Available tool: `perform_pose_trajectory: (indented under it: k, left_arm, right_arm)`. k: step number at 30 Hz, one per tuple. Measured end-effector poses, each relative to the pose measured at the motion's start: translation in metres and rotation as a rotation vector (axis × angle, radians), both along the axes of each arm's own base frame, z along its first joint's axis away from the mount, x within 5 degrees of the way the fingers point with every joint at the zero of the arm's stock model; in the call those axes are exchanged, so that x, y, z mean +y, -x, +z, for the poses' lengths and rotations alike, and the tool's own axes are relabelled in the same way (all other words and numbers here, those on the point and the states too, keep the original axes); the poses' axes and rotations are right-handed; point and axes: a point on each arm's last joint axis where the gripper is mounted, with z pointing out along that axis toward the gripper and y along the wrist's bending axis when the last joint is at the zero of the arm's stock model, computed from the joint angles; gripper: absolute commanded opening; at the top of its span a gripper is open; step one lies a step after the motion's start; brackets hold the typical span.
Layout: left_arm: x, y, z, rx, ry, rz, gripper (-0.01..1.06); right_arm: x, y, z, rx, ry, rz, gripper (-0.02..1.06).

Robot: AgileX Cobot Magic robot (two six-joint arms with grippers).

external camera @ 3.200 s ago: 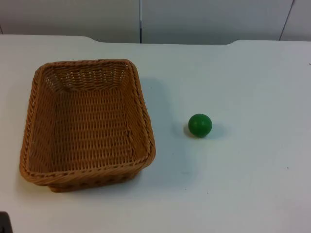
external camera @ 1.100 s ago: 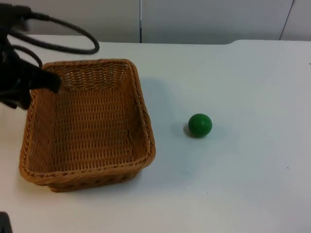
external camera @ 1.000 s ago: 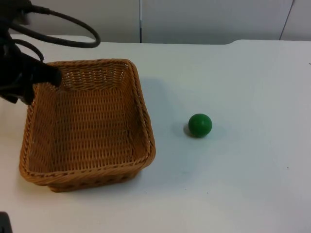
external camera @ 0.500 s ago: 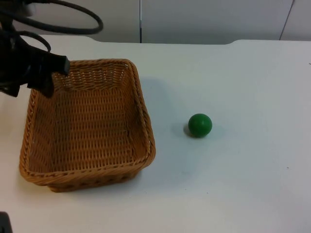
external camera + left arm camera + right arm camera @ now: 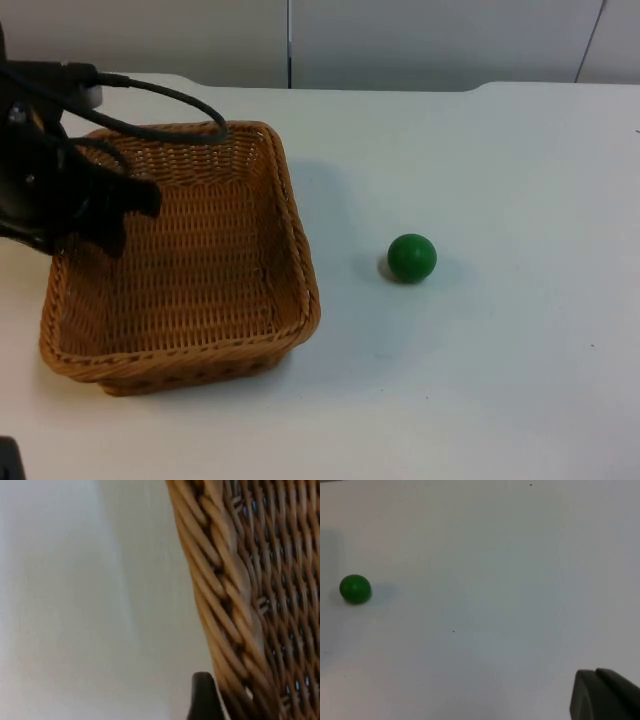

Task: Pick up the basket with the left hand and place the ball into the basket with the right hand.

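Left claw (image 5: pixel 110 215) over basket (image 5: pixel 200 300) left rim; ball (image 5: pixel 411 257) well apart.

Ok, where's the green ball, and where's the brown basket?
Round green ball (image 5: pixel 411 257), top view, on the middle of the ball.
Brown woven wicker basket (image 5: pixel 296 250), top view, on its right rim, the side facing the ball.
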Motion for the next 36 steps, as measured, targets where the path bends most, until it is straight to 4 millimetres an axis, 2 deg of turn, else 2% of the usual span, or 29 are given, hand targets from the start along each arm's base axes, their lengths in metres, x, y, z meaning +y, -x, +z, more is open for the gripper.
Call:
perform_pose_trajectory:
  k: [3, 4, 5, 12, 21, 26, 30, 36]
  left_arm:
    - [-0.001, -0.003, -0.001, -0.003, 0.0, 0.0, 0.09]
    - [0.0, -0.005, -0.001, -0.005, 0.001, 0.004, 0.09]
    - [0.001, -0.007, -0.001, -0.011, 0.007, 0.016, 0.0]
    - [0.017, -0.015, 0.001, -0.005, 0.009, 0.072, 0.0]
    - [0.017, -0.024, 0.017, 0.06, -0.004, 0.073, 0.0]
    - [0.013, -0.023, 0.035, 0.056, 0.051, 0.082, 0.0]
    - [0.01, -0.019, 0.058, 0.01, 0.108, 0.09, 0.0]
    - [0.007, -0.015, 0.073, -0.003, 0.167, 0.098, 0.0]
  right_arm:
    - [0.0, 0.0, 0.0, 0.0, 0.0, 0.0, 0.0]
    - [0.0, 0.0, 0.0, 0.0, -0.002, 0.001, 0.0]
    - [0.0, 0.0, 0.0, 0.0, -0.001, 0.0, 0.0]
    - [0.0, 0.0, 0.0, 0.0, -0.002, 0.001, 0.0]
    - [0.0, 0.0, 0.0, 0.0, -0.002, 0.001, 0.0]
    - [0.0, 0.0, 0.0, 0.0, -0.002, 0.001, 0.0]
    - [0.0, 0.0, 0.0, 0.0, -0.002, 0.001, 0.0]
    - [0.0, 0.0, 0.0, 0.0, -0.002, 0.001, 0.0]
